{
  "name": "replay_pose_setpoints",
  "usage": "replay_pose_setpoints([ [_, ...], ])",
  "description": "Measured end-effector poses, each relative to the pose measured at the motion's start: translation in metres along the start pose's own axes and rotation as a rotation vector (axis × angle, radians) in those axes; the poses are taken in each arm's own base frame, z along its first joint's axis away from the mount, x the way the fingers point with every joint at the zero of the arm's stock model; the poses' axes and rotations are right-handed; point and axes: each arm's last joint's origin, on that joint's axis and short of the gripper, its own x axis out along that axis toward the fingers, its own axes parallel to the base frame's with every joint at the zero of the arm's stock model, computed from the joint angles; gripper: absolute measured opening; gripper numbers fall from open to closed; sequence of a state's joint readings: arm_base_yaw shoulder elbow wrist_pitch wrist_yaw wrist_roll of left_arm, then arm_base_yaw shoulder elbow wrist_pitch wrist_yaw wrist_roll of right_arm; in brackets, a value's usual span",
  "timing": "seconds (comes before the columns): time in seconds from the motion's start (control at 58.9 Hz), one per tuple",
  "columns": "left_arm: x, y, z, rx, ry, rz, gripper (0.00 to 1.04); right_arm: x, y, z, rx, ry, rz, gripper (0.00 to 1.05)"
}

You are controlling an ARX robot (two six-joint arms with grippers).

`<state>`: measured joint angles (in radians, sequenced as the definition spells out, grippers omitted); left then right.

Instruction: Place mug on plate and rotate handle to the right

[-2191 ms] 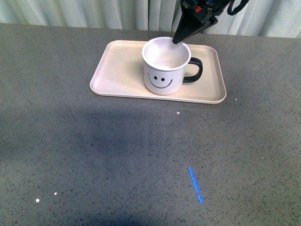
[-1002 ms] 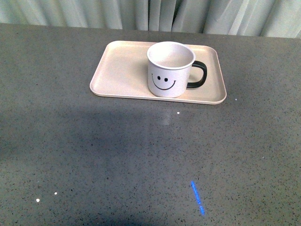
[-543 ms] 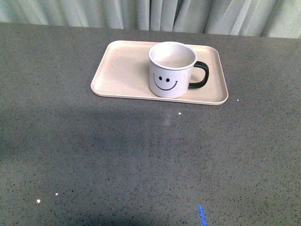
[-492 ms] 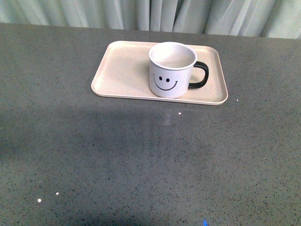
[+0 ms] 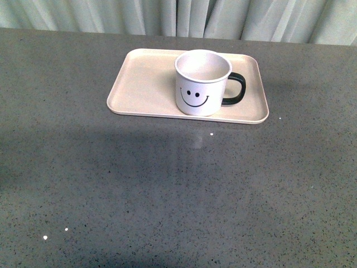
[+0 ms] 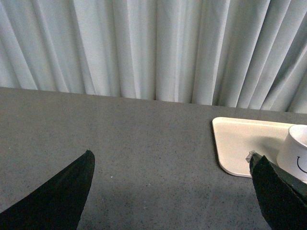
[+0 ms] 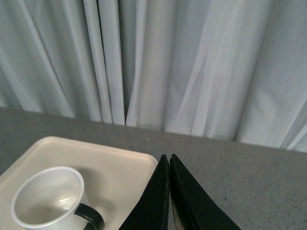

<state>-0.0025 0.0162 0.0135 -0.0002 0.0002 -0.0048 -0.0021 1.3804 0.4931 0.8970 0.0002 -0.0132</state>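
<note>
— Since the earlier frames, what had moved? We saw the right arm gone from above the mug (image 5: 203,82); two seconds before, its dark tip had been at the rim. The blue streak of light on the counter (image 5: 167,190) had also slid toward us and out of sight.

— And the mug itself? We found it upright on the plate (image 5: 146,84), right of the middle and close to the near rim, in nearly the same spot as a second before. Its smiley face looked at us in the front view.

— Where did the handle (image 5: 234,89) point? We saw it sticking out to the right, over the plate's right part.

— What of the left claw (image 6: 172,191)? We saw its two dark fingers (image 6: 57,199) set wide apart with nothing between them, above bare counter, the plate's left end and a bit of the mug just past one fingertip.

— And the right claw (image 7: 169,167)? Its two black fingers (image 7: 156,199) were pressed together, holding nothing. We saw it raised beside the plate's right end, apart from the mug, with the handle turned toward it.

— Behind all this? We saw a pale pleated curtain (image 5: 178,17) along the counter's far edge.
</note>
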Motion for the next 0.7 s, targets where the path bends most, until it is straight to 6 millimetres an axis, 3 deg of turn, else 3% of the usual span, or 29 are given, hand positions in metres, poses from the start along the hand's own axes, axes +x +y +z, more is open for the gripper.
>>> replay_pose_setpoints([
  [0.272,0.0,0.0,0.0,0.0,0.0,0.0,0.95,-0.056,0.0,-0.024,0.002,0.02,0.0,0.02],
  [0.696,0.0,0.0,0.0,0.0,0.0,0.0,0.95,-0.102,0.0,-0.037,0.002,0.023,0.0,0.02],
])
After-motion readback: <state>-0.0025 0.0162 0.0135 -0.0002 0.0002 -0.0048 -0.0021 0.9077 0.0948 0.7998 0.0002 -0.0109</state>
